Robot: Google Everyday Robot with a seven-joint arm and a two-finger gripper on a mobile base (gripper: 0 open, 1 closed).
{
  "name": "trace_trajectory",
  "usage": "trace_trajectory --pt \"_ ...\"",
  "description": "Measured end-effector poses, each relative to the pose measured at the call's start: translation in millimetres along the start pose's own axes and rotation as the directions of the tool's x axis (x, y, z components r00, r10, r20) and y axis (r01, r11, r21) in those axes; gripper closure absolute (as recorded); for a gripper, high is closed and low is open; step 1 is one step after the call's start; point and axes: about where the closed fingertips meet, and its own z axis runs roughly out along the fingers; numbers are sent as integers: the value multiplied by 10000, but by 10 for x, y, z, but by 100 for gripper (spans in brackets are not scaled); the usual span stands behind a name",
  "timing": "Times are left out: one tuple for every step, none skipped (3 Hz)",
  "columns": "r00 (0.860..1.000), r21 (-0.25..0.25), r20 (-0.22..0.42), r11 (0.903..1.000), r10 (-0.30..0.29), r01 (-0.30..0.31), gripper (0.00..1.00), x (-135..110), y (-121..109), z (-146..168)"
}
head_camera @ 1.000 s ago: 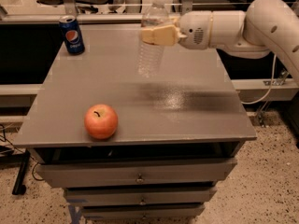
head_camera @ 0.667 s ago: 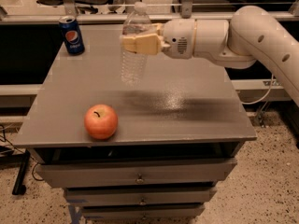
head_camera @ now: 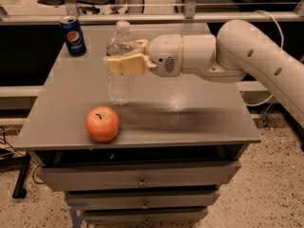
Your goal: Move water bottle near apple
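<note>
Pinching water bottle (head_camera: 118, 87), end effector (head_camera: 121, 55) over table (head_camera: 190, 115) centre; apple (head_camera: 102, 123) just beside, near front edge.

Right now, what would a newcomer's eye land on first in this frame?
The white robot arm reaching in from the right, its gripper shut on a small clear ribbed plastic water bottle, upright over the middle of the grey table. Just in front of it sits a round red-orange apple; a blue Pepsi can stands at the back left corner.
</note>
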Motion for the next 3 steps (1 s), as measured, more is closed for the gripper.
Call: trace_trajectory --pt "9994 -273 -274 9994 -232 225 100 104 134 71" --pt "9979 -565 -529 9978 -380 350 100 246 222 115" --pt "9941 -898 -842 9941 -679 603 82 341 288 137"
